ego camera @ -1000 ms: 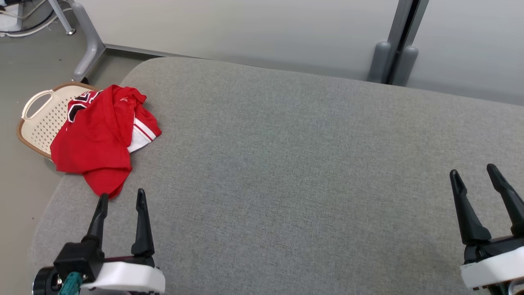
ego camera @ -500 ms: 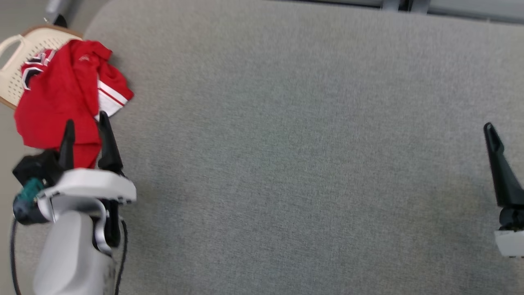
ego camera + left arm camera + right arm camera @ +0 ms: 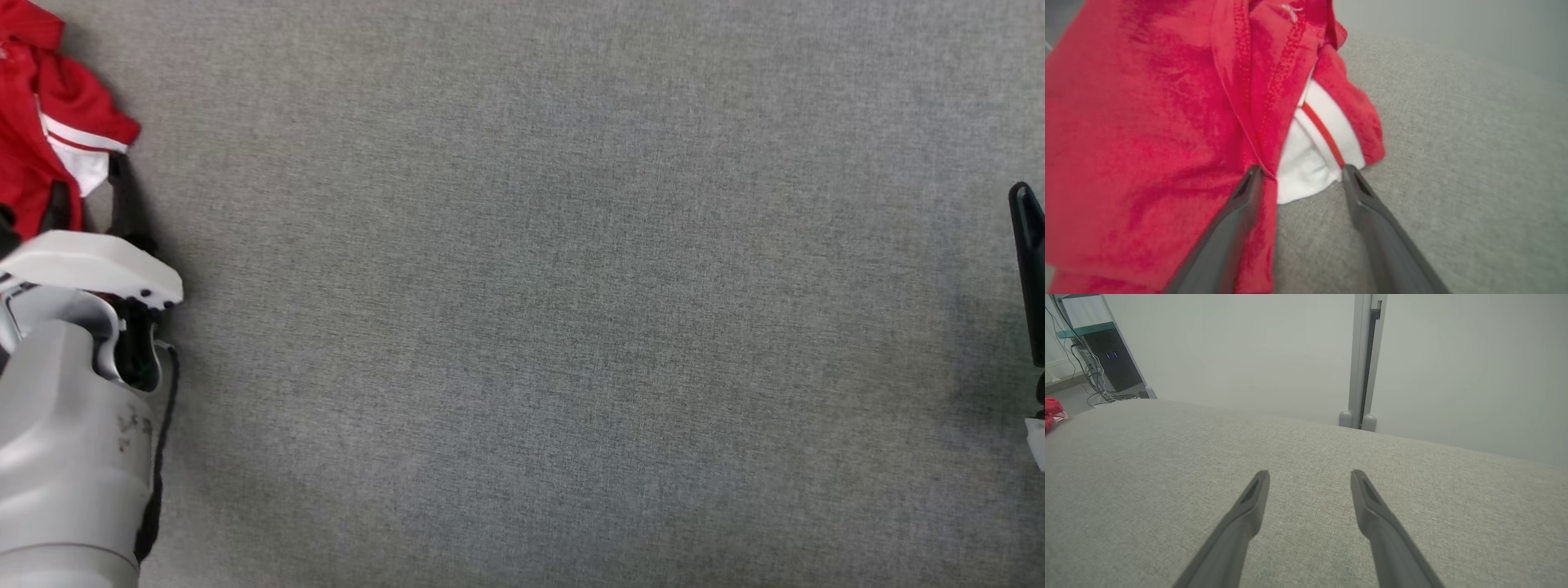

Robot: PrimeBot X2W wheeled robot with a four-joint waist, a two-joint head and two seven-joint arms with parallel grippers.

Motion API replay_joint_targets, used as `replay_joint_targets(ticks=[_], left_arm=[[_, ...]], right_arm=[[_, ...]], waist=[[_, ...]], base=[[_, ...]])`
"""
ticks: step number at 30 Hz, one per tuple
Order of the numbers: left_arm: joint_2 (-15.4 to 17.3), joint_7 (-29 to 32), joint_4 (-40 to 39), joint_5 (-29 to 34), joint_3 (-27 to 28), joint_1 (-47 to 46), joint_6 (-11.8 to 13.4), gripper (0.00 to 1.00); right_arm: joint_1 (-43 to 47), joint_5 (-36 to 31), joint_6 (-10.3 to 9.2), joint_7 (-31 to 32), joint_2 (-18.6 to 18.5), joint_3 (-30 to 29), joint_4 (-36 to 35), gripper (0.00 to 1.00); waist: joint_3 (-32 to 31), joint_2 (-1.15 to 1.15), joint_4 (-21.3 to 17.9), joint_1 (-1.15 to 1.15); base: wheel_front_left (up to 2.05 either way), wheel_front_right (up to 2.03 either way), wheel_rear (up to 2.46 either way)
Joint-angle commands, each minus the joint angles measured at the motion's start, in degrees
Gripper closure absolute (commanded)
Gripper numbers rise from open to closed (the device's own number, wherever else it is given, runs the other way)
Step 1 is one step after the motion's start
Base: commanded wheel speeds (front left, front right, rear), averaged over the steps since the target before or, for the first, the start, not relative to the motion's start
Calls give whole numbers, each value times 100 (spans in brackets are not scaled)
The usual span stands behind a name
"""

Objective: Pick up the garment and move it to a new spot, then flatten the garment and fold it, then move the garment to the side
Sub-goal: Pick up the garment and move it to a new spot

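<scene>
The garment (image 3: 45, 106), a crumpled red shirt with a white, red-striped cuff, lies at the top left edge of the head view. My left gripper (image 3: 90, 200) reaches up to its lower edge, open. In the left wrist view the garment (image 3: 1147, 122) covers the left half. The left gripper (image 3: 1301, 171) stands open there with the white cuff (image 3: 1310, 163) between its tips. One finger lies over the red cloth and the other touches the cuff's edge. My right gripper (image 3: 1309, 473) is open and empty above bare fabric, far from the garment. One of its fingers (image 3: 1030, 261) shows at the head view's right edge.
A wide grey padded surface (image 3: 531, 327) spreads across the head view. In the right wrist view a pale wall with a grey post (image 3: 1365, 355) stands behind the surface, and a dark shelf with cables (image 3: 1098, 355) is at the far left.
The head camera has tipped down and the picture has shifted, so the basket and wall left it. My left arm has reached forward until its open fingers meet the garment's cuff.
</scene>
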Motion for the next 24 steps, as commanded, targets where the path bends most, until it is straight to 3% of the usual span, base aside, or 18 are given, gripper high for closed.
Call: replay_joint_targets(ticks=[1,2,3,4,5,10,15,24], left_arm=[[24,5,212,-28,3,-145,-40,0],[10,5,351,-61,1,-211,-82,6],[15,9,459,-68,-5,-260,-102,35],[26,0,547,-59,-22,-306,-137,96],[21,-12,622,-98,-9,-345,-166,100],[85,-74,493,-60,7,-318,-298,100],[75,-88,-759,235,279,173,-240,100],[-430,-90,-3370,1017,502,1756,-174,100]], right_arm=[[-76,40,0,-19,-46,-26,-19,0],[-90,48,0,-26,-63,-28,-10,0],[-95,44,0,-29,-75,-30,-2,0],[-99,49,0,-32,-82,-32,9,0],[-109,56,0,-35,-85,-36,21,0],[-130,78,0,-77,-68,-22,113,0],[-66,70,0,-184,52,8,241,0],[117,31,0,-415,421,160,570,0]], waist=[[120,0,-44,0],[134,0,-45,0],[144,0,-44,0],[151,0,-42,0],[155,0,-38,0],[46,0,-1,0],[-254,0,31,0],[-1098,0,17,0]], base=[[0,0,0],[0,0,0],[0,0,0],[0,0,0],[0,0,0],[0,0,0],[0,0,0],[0,0,0]])
